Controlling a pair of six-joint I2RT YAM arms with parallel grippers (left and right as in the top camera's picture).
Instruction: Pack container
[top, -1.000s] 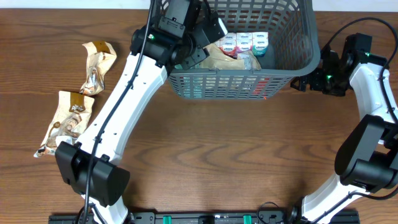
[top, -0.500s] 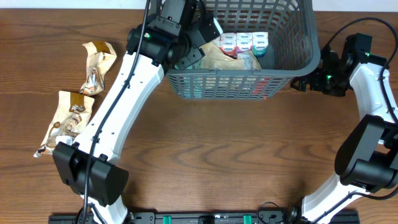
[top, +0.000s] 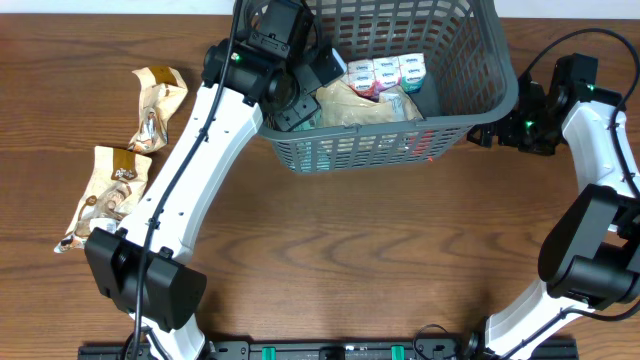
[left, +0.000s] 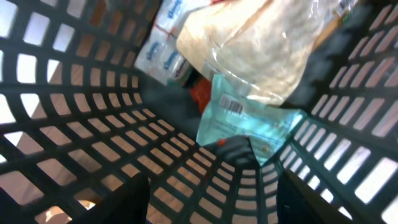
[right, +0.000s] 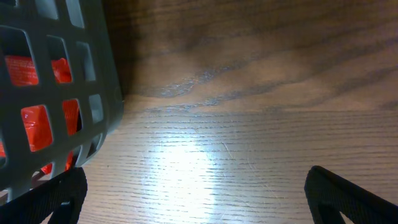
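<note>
The container (top: 507, 75), a large dark grey lattice basket, stands at the back middle of the table. It holds white tissue packs (top: 385, 72), a tan bag (top: 355, 105), a teal pack (left: 249, 124) and a red pack (top: 425, 145). My left gripper (top: 310, 92) is inside the basket at its left front corner, open and empty. In the left wrist view the left gripper (left: 214, 205) hangs inside the lattice walls (left: 93, 124). My right gripper (top: 492, 130) is open and empty just outside the basket's right front corner. In the right wrist view the right gripper (right: 196, 199) is low over the wood, with the basket wall (right: 62, 74) at the left.
Two brown snack packs lie on the table at the left, one farther back (top: 155, 105) and one nearer (top: 105, 195). Both arm bases stand at the table's front edge.
The basket has shifted slightly toward the front and tilted. My left gripper has moved a little left and down inside it. The right arm has not moved.
</note>
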